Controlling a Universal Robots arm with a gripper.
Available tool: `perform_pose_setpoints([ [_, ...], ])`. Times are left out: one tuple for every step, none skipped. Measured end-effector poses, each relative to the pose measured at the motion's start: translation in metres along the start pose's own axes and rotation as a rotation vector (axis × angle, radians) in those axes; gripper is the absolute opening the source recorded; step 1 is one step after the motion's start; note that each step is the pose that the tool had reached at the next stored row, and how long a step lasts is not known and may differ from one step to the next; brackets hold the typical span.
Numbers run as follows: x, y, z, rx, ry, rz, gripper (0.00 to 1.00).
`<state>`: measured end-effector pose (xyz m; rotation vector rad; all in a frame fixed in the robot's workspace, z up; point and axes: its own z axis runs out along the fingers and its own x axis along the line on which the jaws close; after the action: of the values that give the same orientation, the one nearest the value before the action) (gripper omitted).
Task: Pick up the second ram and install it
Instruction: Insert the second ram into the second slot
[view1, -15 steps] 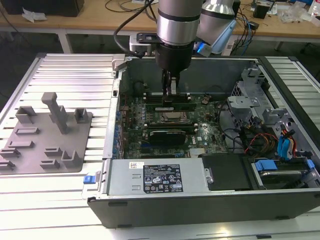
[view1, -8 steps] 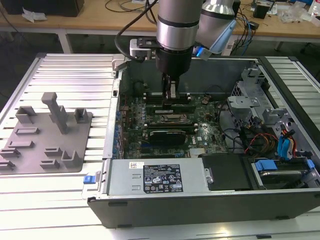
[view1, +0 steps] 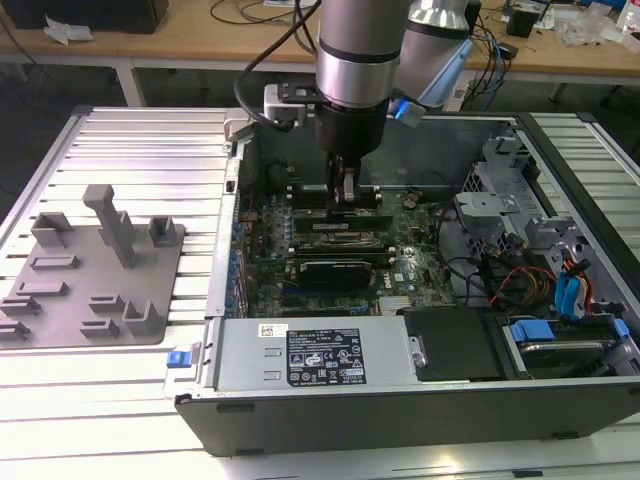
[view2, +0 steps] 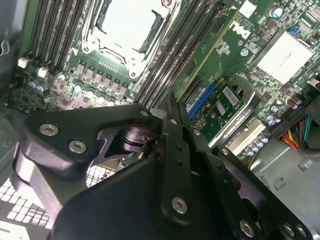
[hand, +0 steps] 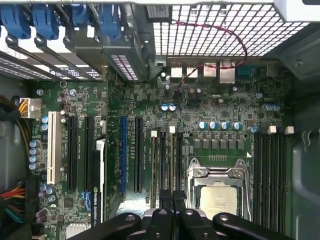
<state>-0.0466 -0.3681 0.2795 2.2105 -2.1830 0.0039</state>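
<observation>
Single arm reaching down into the open computer case (view1: 400, 410) on the ribbed worktop (view1: 130, 150); grey fixture (view1: 100, 270) to the exterior view's left, well apart from the arm. The gripper (view1: 345, 195) stands low over the motherboard (hand: 210, 107), just beside the CPU socket (hand: 218, 192).

The second ram (hand: 172, 160) is judged to be the thin yellow-green strip held on edge above the memory slots just beside the socket. One end lies above a white latch (hand: 172, 130); the other passes beneath the fingertips.

The jaws are drawn together in both wrist views, with no more than a seam between them (gripper (hand: 173, 200), (view2: 169, 117)). That seam lies in line with the stick's long axis. They nip its top edge.

Governing relation: the stick hangs directly below the jaws. Its long axis follows the slots, which run from the exterior view's left to its right. A similar strip (hand: 153, 160), apparently another stick, stands parallel, farther from the socket.
</observation>
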Motion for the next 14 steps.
perform_pose_setpoints([
  [0.0000, -0.0017, 0.0012, 0.0000, -0.0001, 0.000, 0.09],
  [0.0000, -0.0030, 0.0021, -0.0001, 0.0000, 0.000, 0.09],
  [-0.0001, -0.0046, 0.0035, -0.0001, 0.0000, -0.002, 0.09],
  [-0.0001, -0.0060, 0.0046, 0.0000, 0.0000, -0.003, 0.09],
  [-0.0001, -0.0067, 0.0064, -0.0001, 0.0001, -0.003, 0.09],
  [-0.0002, -0.0068, 0.0091, -0.0001, -0.0001, -0.003, 0.09],
  [-0.0002, -0.0069, 0.0117, 0.0000, 0.0000, -0.003, 0.09],
  [-0.0003, -0.0069, 0.0125, -0.0001, 0.0000, -0.002, 0.09],
  [-0.0003, -0.0070, 0.0130, -0.0002, -0.0001, 0.001, 0.09],
  [-0.0003, -0.0070, 0.0143, -0.0005, -0.0003, 0.009, 0.09],
  [-0.0003, -0.0070, 0.0149, -0.0007, -0.0002, 0.012, 0.09],
  [-0.0003, -0.0070, 0.0149, -0.0007, -0.0001, 0.012, 0.09],
  [-0.0003, -0.0070, 0.0149, -0.0008, -0.0001, 0.012, 0.09],
  [-0.0003, -0.0070, 0.0150, -0.0007, -0.0002, 0.012, 0.09],
])
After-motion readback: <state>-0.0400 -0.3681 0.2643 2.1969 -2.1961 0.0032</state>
